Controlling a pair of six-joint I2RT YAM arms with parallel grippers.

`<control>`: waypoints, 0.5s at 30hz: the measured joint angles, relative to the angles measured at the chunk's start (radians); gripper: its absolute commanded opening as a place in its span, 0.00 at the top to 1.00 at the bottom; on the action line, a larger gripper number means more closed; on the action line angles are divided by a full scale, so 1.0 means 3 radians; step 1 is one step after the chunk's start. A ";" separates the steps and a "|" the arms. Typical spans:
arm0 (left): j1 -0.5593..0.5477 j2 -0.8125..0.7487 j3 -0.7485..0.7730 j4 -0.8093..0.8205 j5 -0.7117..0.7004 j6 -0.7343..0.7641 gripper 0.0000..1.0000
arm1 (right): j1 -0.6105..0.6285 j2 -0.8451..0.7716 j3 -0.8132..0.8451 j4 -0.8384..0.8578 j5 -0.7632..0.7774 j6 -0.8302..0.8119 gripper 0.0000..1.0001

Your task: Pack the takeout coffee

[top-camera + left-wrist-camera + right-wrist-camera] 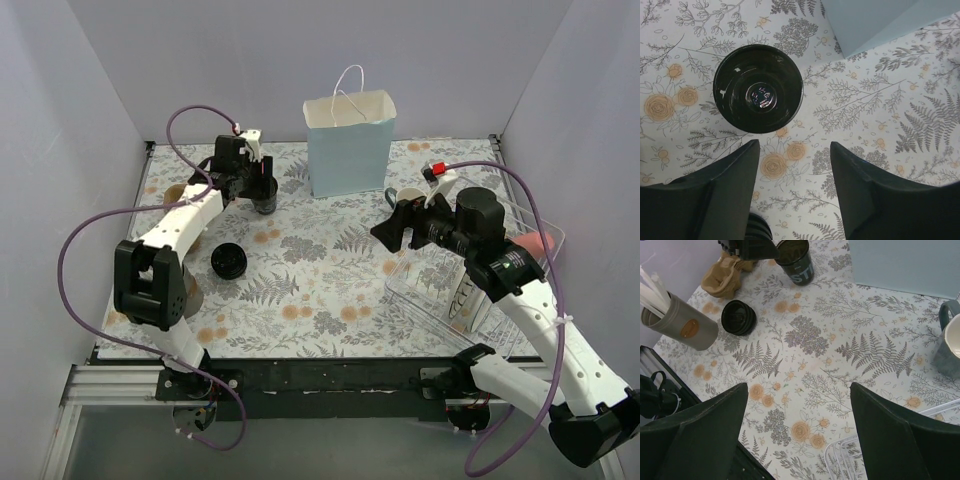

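**Cup uncovered left of the bag, lid lying apart**

Just left of the light-blue paper bag (350,145): takeout coffee cup (758,89), upright on the floral tablecloth (880,115), uncovered. Farther left of the bag and in front of it: black lid (228,261), well apart from the cup. Left of the bag too: left gripper (795,145), fingers spread, clamping nothing, cup just beyond the tips. Right of the bag, in front: right gripper (797,387), fingers spread, empty; grey mug (944,356) close by.
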 measured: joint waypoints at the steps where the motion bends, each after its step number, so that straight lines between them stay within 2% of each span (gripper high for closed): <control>1: 0.0000 0.0097 0.0045 0.0013 -0.0017 0.0031 0.45 | 0.0000 0.0003 0.0000 -0.0005 0.0000 0.0005 0.10; 4: 0.0000 0.0366 0.0120 0.0023 -0.0055 0.0103 0.50 | 0.0000 0.0003 0.0000 -0.0017 0.0001 0.0009 0.10; 9: 0.0000 0.0698 0.0206 0.0006 -0.0074 0.0221 0.51 | 0.0000 0.0055 0.0000 -0.0032 0.0001 0.0005 0.10; 15: -0.0001 0.0764 0.0256 0.0003 -0.0076 0.0304 0.55 | 0.0000 0.0117 0.0000 -0.0106 0.0000 0.0001 0.10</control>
